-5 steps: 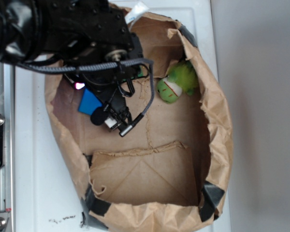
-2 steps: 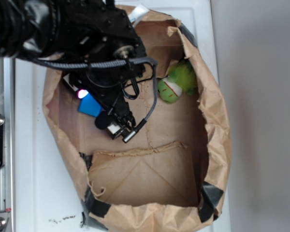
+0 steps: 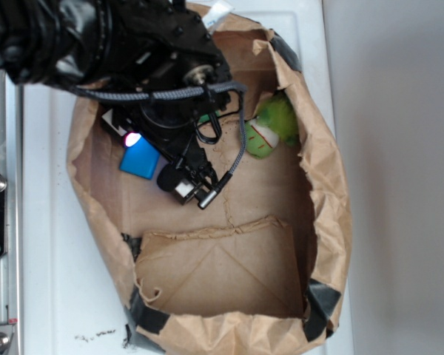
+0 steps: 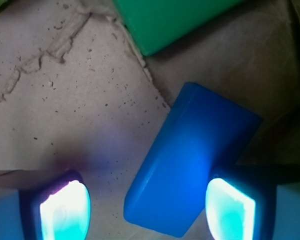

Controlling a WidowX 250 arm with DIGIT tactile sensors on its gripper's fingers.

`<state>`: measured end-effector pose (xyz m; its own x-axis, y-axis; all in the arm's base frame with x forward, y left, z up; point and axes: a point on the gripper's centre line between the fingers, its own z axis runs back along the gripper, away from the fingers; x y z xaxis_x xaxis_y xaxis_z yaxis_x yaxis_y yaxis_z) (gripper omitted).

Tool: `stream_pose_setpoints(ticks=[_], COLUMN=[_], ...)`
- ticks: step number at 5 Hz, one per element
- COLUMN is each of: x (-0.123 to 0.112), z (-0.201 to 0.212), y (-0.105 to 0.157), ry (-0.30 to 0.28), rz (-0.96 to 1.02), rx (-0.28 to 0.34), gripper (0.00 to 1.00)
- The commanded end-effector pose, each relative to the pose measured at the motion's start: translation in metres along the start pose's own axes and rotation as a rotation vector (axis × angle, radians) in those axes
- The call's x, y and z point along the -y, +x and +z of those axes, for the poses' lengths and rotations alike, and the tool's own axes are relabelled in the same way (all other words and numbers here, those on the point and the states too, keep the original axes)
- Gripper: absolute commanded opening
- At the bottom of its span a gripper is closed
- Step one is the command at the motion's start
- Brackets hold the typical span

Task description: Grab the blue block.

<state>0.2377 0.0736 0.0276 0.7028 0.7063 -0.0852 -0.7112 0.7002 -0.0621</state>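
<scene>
Paper formed the setting: one brown paper bag, standing open at the top on the white bench, with its creased floor facing the exterior camera. Inside it lay one blue block, near the bag's left wall, one green plush toy against the right wall, and one green block. One black arm reached in from the upper left, and its pincer hung over the blue block's upper end, with a pink light glowing there.

From the exterior view only a sliver of green showed beside the arm, and the fingers were hidden under the arm's body. The wrist view showed what that one could not: two glowing fingertips, spread apart and closed on nothing. The blue block lay tilted on the bag floor, with one fingertip over its lower right edge and the other well to its left over bare paper. The green block lay just above the blue one, apart from it. A bit of the plush toy appeared in the wrist view's upper left corner.
</scene>
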Motion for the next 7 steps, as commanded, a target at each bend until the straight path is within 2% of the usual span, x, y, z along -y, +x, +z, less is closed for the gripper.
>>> stream_pose_setpoints(ticks=[1,5,6,7], x=[0.000,0.000,0.007,0.001], z=[0.015,0.015,0.011,0.008], y=[0.026,0.026,0.012,0.008], ry=[-0.045,-0.045,-0.082,-0.080], rz=[0.002,0.002,0.085,0.108], rx=[0.125,0.125,0.172,0.183], gripper=[1.00,1.00,1.00,1.00])
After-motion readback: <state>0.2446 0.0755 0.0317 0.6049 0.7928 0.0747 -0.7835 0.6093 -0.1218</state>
